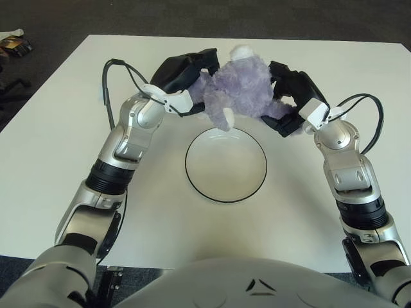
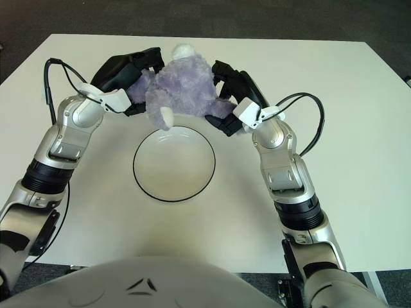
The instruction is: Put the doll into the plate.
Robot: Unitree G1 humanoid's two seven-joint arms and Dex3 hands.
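Nearest, on the white desk (image 1: 58, 135): the black-rimmed plate (image 1: 226, 164), bare. Just beyond and above its far rim, the purple plush doll (image 1: 239, 90) is held between the left robot hand (image 1: 186, 77) and right robot hand (image 1: 290, 96), fingers curled around a limb on each side. Likely light, soft, compressible; two-sided hold on the limbs suits it, loose ones would flop.
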